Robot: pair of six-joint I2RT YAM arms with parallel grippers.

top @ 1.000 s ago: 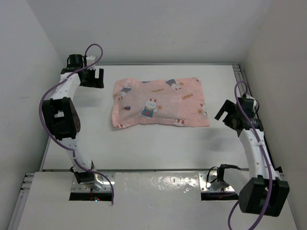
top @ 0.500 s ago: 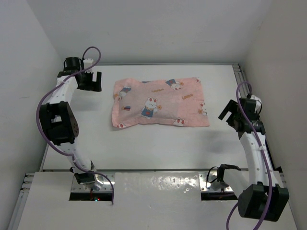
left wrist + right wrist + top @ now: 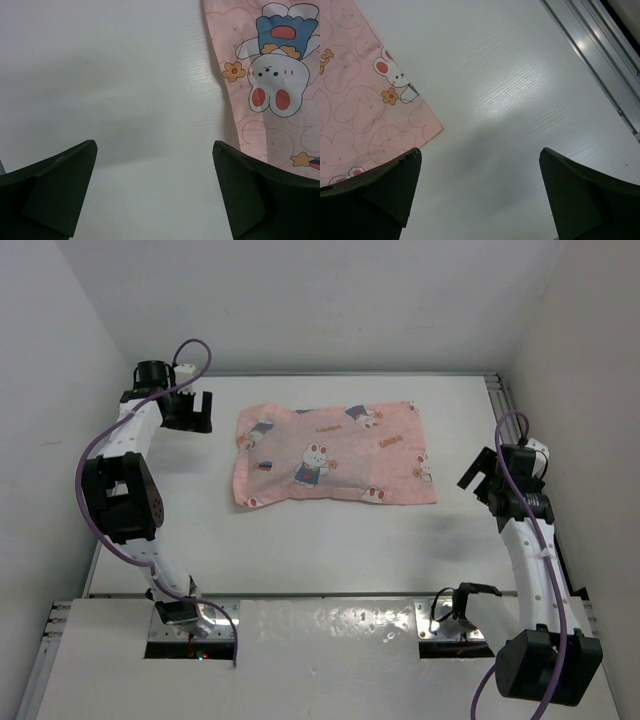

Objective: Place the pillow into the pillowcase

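Here, the white table [image 3: 330, 540] is carrying the pillowcase [image 3: 335, 455], which is lying flat, with its long side running left to right and its middle looking slightly plump. It is showing a soft pink cloth printed with white cartoon rabbits, faint pink rabbit-head outlines, small orange flowers and a few blue and red motifs; its edges are running a little unevenly, and its near right corner is coming to a neat point. To the left of the pillowcase, and apart from it, the left gripper [image 3: 203, 410] is hovering above bare table with its jaws spread wide and nothing between them. To the right of the pillowcase, also clear of the cloth, the right gripper [image 3: 475, 472] is hanging with its jaws likewise wide apart and gripping nothing. Beyond it, farther right of the pillowcase, a metal rail [image 3: 590, 35] is running along the table's edge. At the centre of the pillowcase, the largest rabbit [image 3: 317, 460] is wearing a blue outfit.
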